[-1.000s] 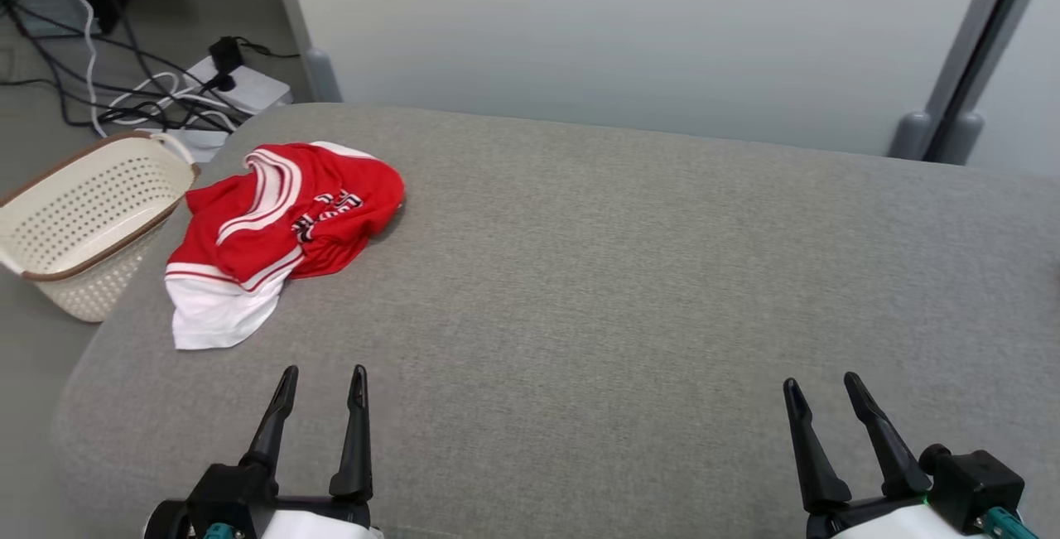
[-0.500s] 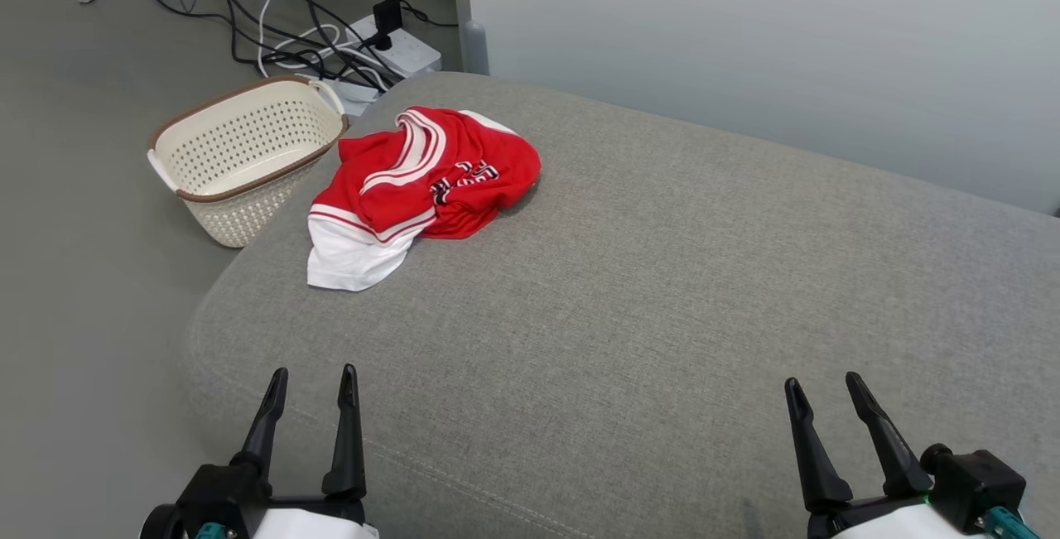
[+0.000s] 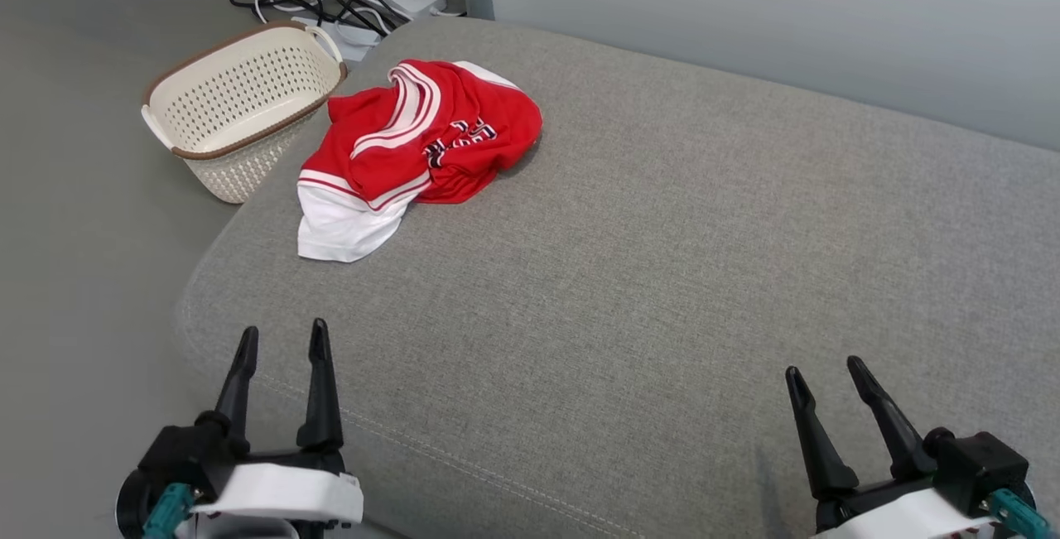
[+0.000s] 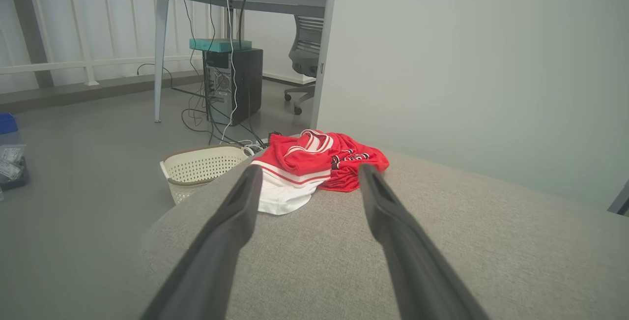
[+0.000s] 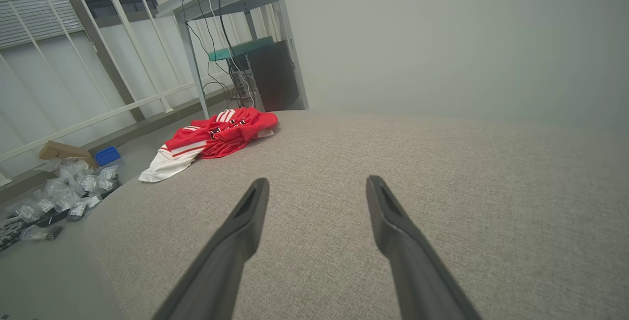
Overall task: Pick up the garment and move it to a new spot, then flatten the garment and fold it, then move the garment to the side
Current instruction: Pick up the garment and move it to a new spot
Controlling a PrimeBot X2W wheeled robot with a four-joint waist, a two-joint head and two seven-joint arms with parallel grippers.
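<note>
Red-and-white garment lies crumpled at far left corner of grey cushion, just beside floor basket; left gripper and right gripper hang empty, fingers apart, near the front edge, presumably staged for the pickup.

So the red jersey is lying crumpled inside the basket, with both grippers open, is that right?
Not quite: the jersey lies crumpled on the cushion, beside the basket, not inside it, as the head view shows. The left gripper and right gripper are indeed open.
</note>
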